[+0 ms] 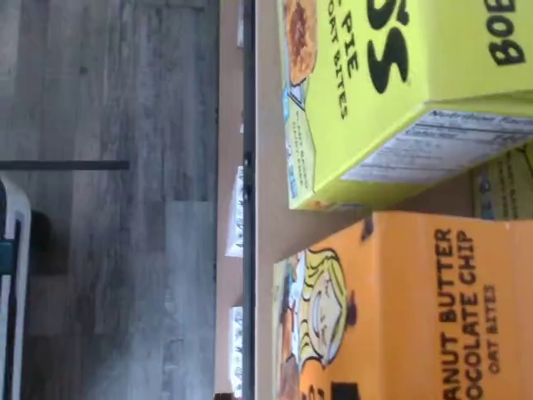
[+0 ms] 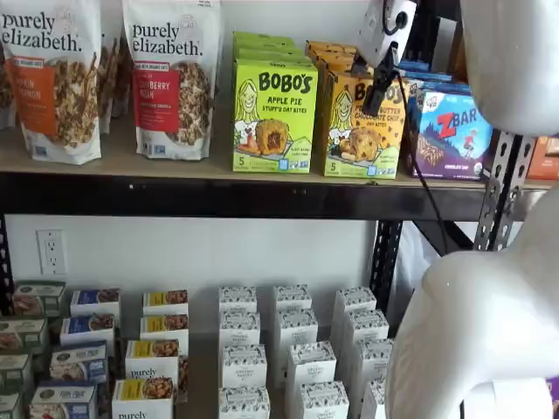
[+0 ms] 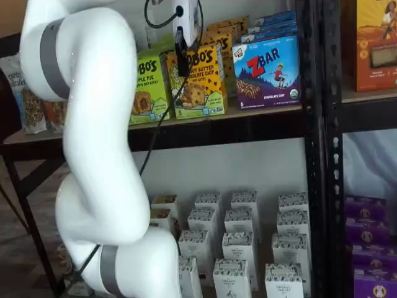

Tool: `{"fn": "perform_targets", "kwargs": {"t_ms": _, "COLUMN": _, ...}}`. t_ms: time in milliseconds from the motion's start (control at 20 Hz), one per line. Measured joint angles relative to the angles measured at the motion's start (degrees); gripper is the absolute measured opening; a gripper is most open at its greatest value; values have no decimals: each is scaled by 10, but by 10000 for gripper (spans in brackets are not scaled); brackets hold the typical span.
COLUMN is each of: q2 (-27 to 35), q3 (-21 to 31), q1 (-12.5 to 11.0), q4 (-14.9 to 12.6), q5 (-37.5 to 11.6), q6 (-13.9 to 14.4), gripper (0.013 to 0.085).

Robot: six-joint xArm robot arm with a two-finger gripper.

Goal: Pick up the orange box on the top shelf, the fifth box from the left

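Note:
The orange box [image 2: 356, 131] stands on the top shelf [image 2: 175, 194], between the lime-green Bobo's box [image 2: 273, 115] and the blue-purple ZBar box [image 2: 456, 133]. It also shows in a shelf view [image 3: 200, 84] and in the wrist view [image 1: 416, 308], with the green box [image 1: 391, 83] beside it. My gripper [image 2: 372, 106] hangs in front of the orange box's upper front face, its black fingers pointing down. In a shelf view the gripper [image 3: 183, 69] covers that box's left edge. The fingers show side-on with no gap visible, and they hold nothing.
Granola bags [image 2: 170, 78] stand on the top shelf to the left. Several small white cartons [image 2: 293, 349] fill the lower shelf. Black uprights [image 3: 316, 124] stand to the right. My white arm [image 3: 93, 155] fills the foreground. Grey plank floor [image 1: 108, 208] shows in the wrist view.

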Motion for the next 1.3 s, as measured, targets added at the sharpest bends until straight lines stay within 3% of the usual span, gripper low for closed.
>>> {"fn": "perform_targets", "kwargs": {"t_ms": 550, "q2": 11, "q3": -7, "q1": 25, "q4": -21, "q5": 11, "q6": 22, "gripper": 850}}
{"fn": "perform_targets", "kwargs": {"t_ms": 950, "q2": 4, "q3": 4, "q1": 26, "q4": -17, "q5": -5, "q6": 22, "gripper": 690}}
{"fn": "perform_targets", "kwargs": {"t_ms": 1050, "q2": 3, "q3": 5, "q1": 25, "q4": -16, "q5": -8, "q6": 22, "gripper": 610}}
{"fn": "perform_targets", "kwargs": {"t_ms": 1300, "q2": 2, "q3": 7, "q1": 22, "q4": -11, "q5": -9, "q6": 19, "gripper": 530}}
